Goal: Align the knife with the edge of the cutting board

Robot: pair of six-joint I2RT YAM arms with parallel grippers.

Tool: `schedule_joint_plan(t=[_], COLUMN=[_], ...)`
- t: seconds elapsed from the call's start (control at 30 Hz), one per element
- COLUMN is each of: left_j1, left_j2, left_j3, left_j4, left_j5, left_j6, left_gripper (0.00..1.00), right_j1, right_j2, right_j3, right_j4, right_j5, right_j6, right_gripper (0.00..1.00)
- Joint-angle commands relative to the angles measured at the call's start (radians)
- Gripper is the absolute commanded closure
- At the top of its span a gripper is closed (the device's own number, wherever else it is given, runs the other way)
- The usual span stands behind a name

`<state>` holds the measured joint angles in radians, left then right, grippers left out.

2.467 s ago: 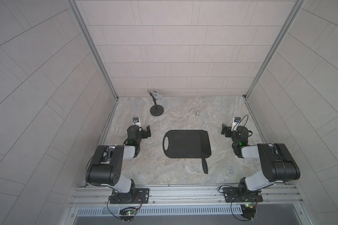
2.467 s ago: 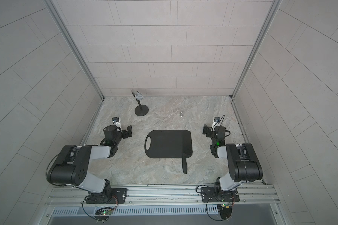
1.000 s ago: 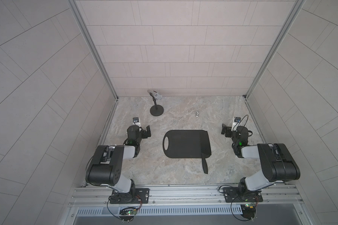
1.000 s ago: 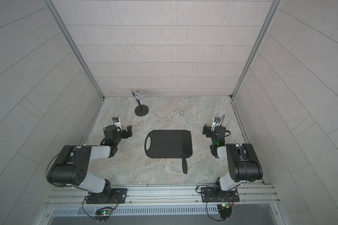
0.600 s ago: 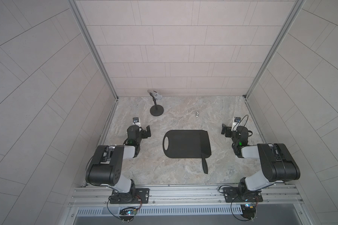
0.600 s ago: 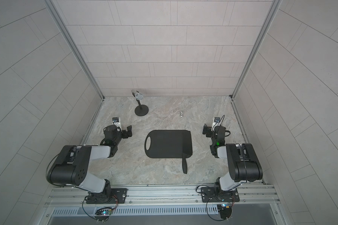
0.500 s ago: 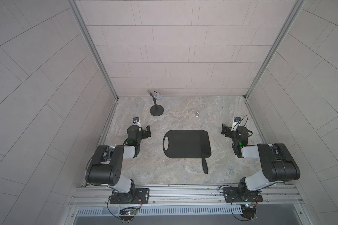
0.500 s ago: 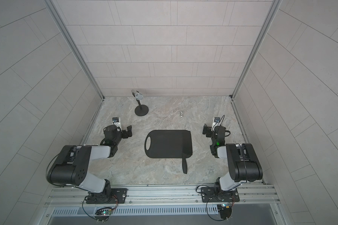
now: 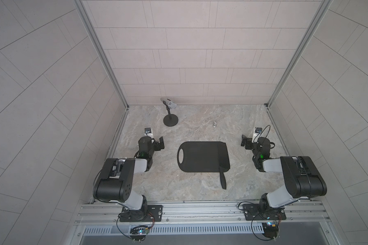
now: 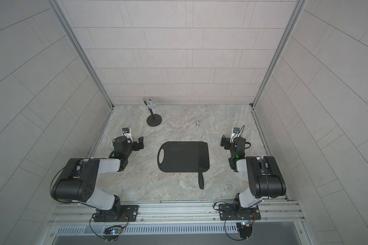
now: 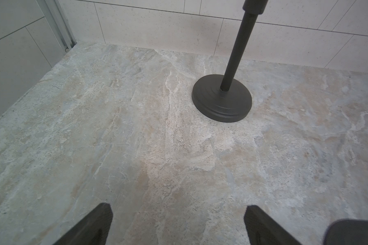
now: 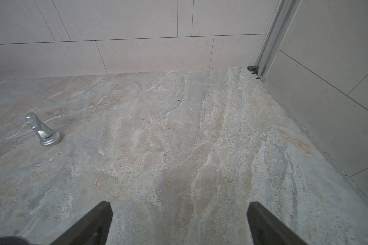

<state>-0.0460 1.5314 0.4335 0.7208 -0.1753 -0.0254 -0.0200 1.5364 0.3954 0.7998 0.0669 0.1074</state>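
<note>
Pale tiled walls (image 9: pixel 191 53) enclose a veined stone tabletop (image 9: pixel 200 191).

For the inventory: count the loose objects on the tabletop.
4: microphone stand, back left; small silver hook, back; cutting board, centre; knife, blade on the board's right end, handle overhanging its near edge. None seems hidden.

Built as two matching units, left arm (image 9: pixel 126 169) and right arm (image 9: pixel 293 167), with bulky matte-black joint housings (image 9: pixel 113 188) and pale grey link shells (image 9: pixel 271 165) between. Bolted through black base plates (image 9: pixel 155 210) onto a silver aluminium rail (image 9: pixel 200 206), with thin black cables (image 9: pixel 252 227) looping beneath. Fitted with a green light (image 9: pixel 261 156) per forearm, a small white camera box (image 9: pixel 148 132) per wrist, and black flat-fingered tips on left claw (image 9: pixel 161 143) and right claw (image 9: pixel 243 141).
</note>
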Motion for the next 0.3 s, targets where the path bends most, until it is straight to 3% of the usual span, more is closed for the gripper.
schedule_joint_plan(t=[0.0, 0.27], left_j1=[0.002, 0.002], left_j2=[0.004, 0.003], left_j3=[0.013, 0.013], left_j4=[0.014, 0.015], left_j5=[0.009, 0.010], left_j6=[0.009, 0.010], left_gripper=[0.00, 0.00], right_j1=[-0.001, -0.001], right_j2=[-0.016, -0.016], right_j3=[0.010, 0.011], right_j4=[-0.001, -0.004], right_j5=[0.000, 0.001], right_j6=[-0.011, -0.008], right_gripper=[0.00, 0.00])
